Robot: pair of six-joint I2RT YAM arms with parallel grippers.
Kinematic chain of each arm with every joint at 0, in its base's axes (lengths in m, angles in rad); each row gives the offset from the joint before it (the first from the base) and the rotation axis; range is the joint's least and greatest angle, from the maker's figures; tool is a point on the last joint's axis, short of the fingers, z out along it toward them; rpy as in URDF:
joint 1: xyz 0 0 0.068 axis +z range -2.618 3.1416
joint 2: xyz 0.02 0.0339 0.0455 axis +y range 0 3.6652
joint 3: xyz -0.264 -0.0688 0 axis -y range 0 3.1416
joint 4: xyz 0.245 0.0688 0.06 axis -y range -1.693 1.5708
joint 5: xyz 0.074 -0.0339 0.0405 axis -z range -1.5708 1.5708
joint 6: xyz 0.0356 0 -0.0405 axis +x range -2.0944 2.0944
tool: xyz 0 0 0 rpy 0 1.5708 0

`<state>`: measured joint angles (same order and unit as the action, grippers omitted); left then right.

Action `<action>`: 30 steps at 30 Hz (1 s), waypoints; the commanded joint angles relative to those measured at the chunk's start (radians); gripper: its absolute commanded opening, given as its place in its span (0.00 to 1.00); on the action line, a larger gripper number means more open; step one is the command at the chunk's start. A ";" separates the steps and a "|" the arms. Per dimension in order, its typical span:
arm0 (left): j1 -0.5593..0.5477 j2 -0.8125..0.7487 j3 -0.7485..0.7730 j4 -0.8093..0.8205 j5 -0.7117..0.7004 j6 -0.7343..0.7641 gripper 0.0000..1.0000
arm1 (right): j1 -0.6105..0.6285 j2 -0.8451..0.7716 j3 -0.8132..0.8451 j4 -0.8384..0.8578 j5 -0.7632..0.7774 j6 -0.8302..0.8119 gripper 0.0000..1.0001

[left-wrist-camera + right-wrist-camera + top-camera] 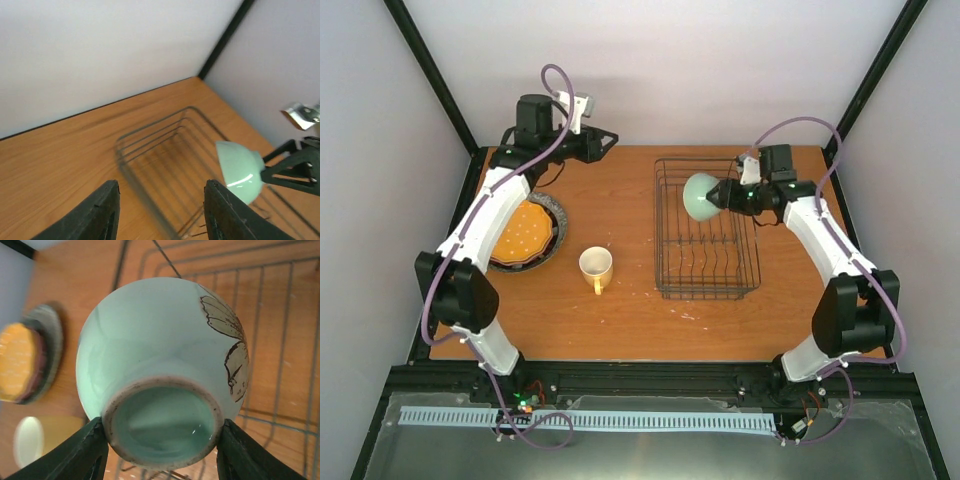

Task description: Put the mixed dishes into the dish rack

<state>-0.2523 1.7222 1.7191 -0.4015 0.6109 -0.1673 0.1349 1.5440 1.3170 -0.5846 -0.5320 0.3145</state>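
My right gripper (720, 196) is shut on the foot ring of the pale green bowl (699, 197), holding it on its side above the far end of the dark wire dish rack (706, 230). In the right wrist view the bowl (160, 365) fills the frame, its foot (162, 422) clamped between the fingers (90, 452). The yellow mug (596, 266) stands upright on the table left of the rack. The orange-yellow plate (523, 234) lies stacked on a maroon-pink plate and the grey speckled plate (552, 210) at the left. My left gripper (607, 141) is open and empty at the far edge; its view shows the rack (165, 165) and bowl (241, 170).
The wooden table (620, 310) is walled by pale panels with black frame posts at the far corners. The plate stack (30, 360) and mug (35, 440) also show in the right wrist view. A black base rail runs along the near edge.
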 commanded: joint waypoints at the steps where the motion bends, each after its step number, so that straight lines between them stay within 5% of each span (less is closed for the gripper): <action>1: 0.013 -0.089 -0.017 -0.216 -0.294 0.096 0.47 | 0.080 0.037 0.061 -0.112 0.285 -0.082 0.03; 14: 0.021 -0.350 -0.162 -0.318 -0.635 0.161 0.48 | 0.339 0.283 0.296 -0.111 0.772 -0.135 0.03; 24: 0.022 -0.494 -0.275 -0.414 -0.594 0.232 0.50 | 0.319 0.418 0.417 -0.195 0.862 -0.127 0.03; 30: 0.022 -0.655 -0.458 -0.323 -0.415 0.309 0.56 | 0.249 0.416 0.388 -0.173 0.795 -0.113 0.03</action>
<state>-0.2356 1.1675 1.3380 -0.7620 0.0715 0.0708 0.4305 1.9797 1.6917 -0.7929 0.2581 0.1886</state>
